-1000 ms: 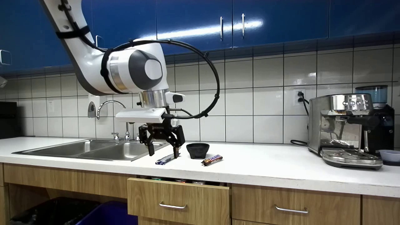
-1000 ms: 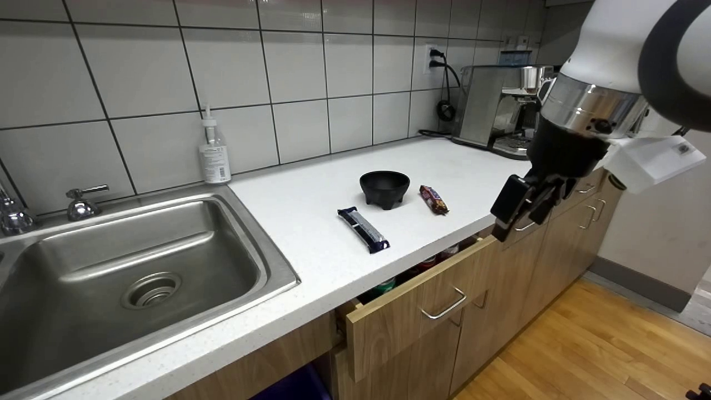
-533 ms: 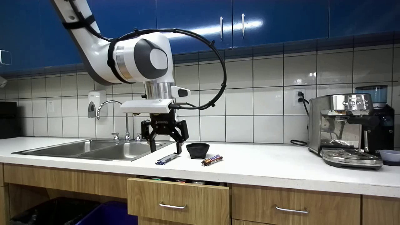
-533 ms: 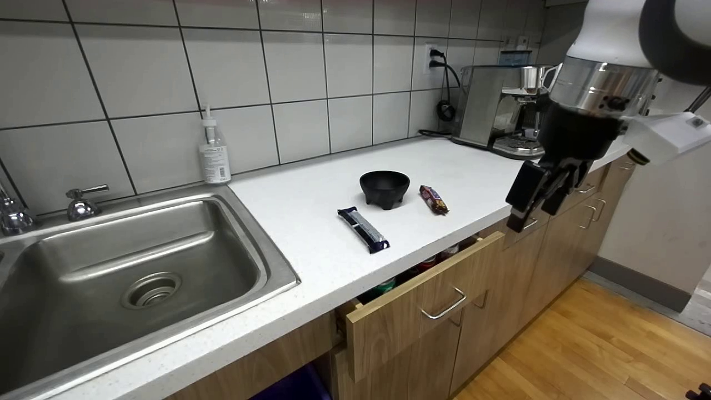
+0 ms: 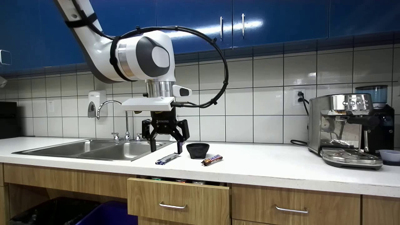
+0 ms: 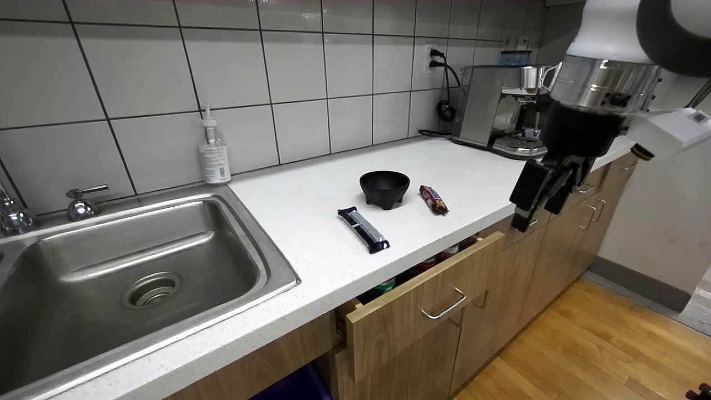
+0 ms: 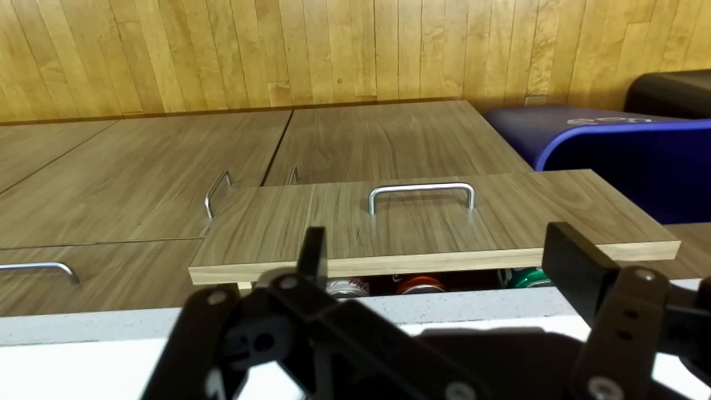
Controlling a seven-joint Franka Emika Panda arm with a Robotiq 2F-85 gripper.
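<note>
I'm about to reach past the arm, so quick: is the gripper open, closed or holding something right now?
Gripper: open, holding nothing; in the wrist view the partly open wooden drawer shows between its spread jaws.

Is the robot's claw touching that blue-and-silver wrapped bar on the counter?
Apart: in an exterior view, the open gripper hangs well away from the blue-and-silver bar, with white countertop showing between them.

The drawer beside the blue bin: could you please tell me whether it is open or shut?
Partly open: the drawer juts out past the counter, and cans show in the gap.
</note>
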